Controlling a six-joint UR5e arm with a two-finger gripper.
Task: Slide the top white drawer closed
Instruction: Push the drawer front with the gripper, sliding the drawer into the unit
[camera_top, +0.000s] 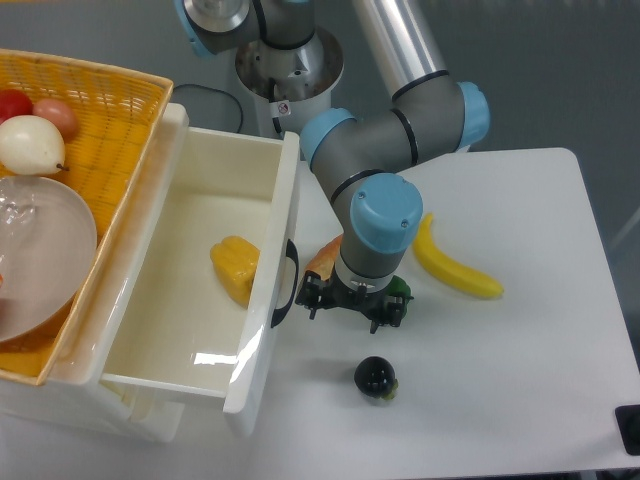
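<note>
The top white drawer stands pulled far out to the right, with a yellow fruit piece lying inside. Its black curved handle sits on the front panel, facing the arm. My gripper hangs well above the table just right of that handle, a small gap from the drawer front. The fingers point down and are seen from above; they are wide open. Nothing appears held.
An orange-pink fruit piece lies partly under the wrist, a green object peeks out beside it. A banana lies to the right and a dark round fruit near the front. A yellow wicker basket with fruit and a clear bowl sits on top at left.
</note>
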